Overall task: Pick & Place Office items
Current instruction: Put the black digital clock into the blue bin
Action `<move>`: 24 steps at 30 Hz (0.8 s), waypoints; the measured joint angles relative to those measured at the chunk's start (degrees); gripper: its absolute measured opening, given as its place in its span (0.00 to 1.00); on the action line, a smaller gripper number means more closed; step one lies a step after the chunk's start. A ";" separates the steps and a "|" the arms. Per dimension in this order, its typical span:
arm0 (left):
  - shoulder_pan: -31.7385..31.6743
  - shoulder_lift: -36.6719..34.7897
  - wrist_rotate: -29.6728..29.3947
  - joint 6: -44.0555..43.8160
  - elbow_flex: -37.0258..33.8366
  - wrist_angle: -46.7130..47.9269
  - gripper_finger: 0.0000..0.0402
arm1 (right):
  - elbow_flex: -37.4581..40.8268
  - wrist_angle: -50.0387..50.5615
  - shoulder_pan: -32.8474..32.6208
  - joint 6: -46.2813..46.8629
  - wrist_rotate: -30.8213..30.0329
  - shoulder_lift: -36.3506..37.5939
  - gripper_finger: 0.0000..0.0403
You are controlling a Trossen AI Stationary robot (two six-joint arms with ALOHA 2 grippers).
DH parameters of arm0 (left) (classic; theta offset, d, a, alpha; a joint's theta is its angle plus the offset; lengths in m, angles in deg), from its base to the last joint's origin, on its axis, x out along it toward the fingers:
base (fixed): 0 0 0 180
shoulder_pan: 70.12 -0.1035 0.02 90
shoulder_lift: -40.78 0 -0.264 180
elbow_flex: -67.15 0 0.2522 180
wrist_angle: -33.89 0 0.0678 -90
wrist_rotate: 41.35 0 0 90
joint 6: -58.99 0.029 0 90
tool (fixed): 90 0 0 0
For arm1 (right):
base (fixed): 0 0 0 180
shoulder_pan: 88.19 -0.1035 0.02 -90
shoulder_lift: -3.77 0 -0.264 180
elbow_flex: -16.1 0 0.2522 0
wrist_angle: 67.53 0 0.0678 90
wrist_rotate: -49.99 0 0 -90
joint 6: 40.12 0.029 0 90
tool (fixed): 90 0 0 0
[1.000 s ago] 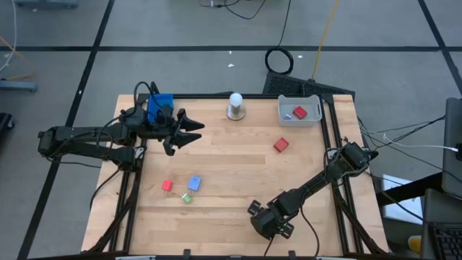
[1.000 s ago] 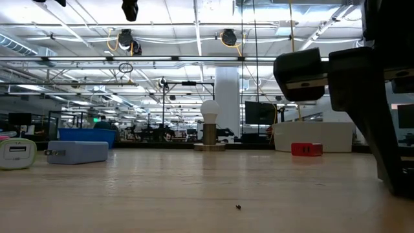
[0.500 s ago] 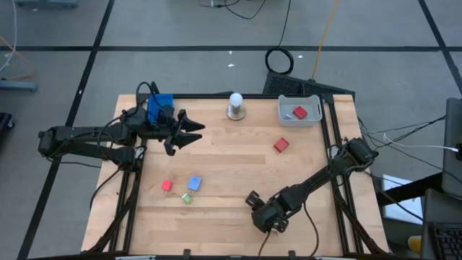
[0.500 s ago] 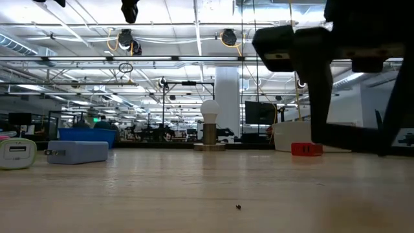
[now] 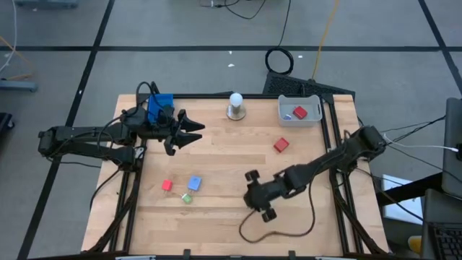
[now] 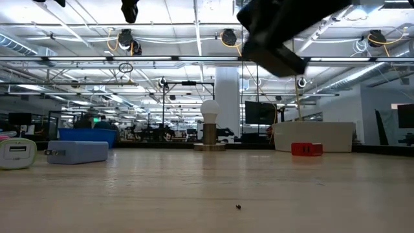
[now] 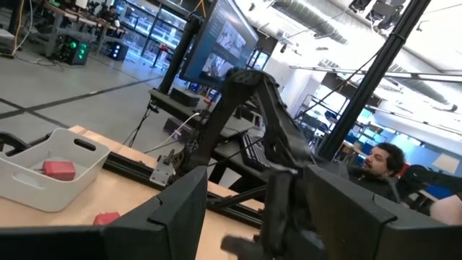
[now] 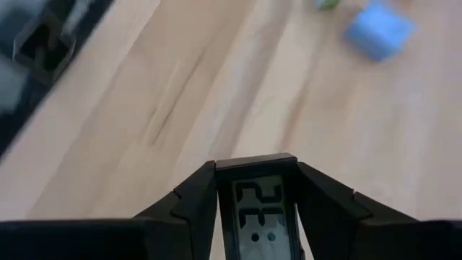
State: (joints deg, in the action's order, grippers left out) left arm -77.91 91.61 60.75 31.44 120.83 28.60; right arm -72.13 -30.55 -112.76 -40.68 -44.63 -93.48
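Observation:
My right gripper [image 5: 253, 193] is over the table's near middle, shut on a small dark rectangular piece with a grey number display [image 8: 258, 206]. In the low view, part of the right arm [image 6: 278, 29] shows at the picture's top. Left of the gripper, a red block [image 5: 167, 185], a light-blue block [image 5: 194, 183] and a green bit [image 5: 187, 198] lie on the wood; the wrist view also shows the light-blue block [image 8: 379, 30]. Another red block [image 5: 281, 145] lies farther right. My left gripper [image 5: 196, 131] waits open at the far left, above the table. My right gripper has the dark display piece pinched between its two fingers [image 8: 191, 206], one on each long side [image 8: 225, 209], display face up. The fingers point toward the table's left. The piece is lifted clear of the wood.
A white ball on a round base [image 5: 236, 105] stands at the far edge. A white tray [image 5: 315, 119] at the far right holds a red block [image 5: 299, 113]. A blue tray [image 5: 160, 105] sits under the left arm. A thin dark cord [image 5: 278, 232] loops near the near edge.
My right gripper has risen from the near edge and travelled toward the table's left and far side, turning as it went. In the low view it has climbed from table height to the picture's top. The left arm has kept still.

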 joint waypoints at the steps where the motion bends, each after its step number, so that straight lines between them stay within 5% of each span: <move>1: 0.00 0.00 0.00 0.00 0.00 -0.02 0.57 | 0.00 -0.53 0.51 1.34 -0.05 0.86 0.38; 12: 0.00 0.00 -0.82 -0.74 0.02 2.73 0.57 | -0.05 -9.40 4.98 6.16 -0.08 9.89 0.37; 24: -3.01 0.00 -2.04 -0.84 0.02 4.28 0.57 | -0.14 -23.26 10.65 12.86 -4.09 10.80 0.37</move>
State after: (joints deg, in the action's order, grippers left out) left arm -80.92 91.61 58.71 30.59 120.86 32.88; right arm -72.27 -53.81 -102.12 -27.82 -48.72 -82.69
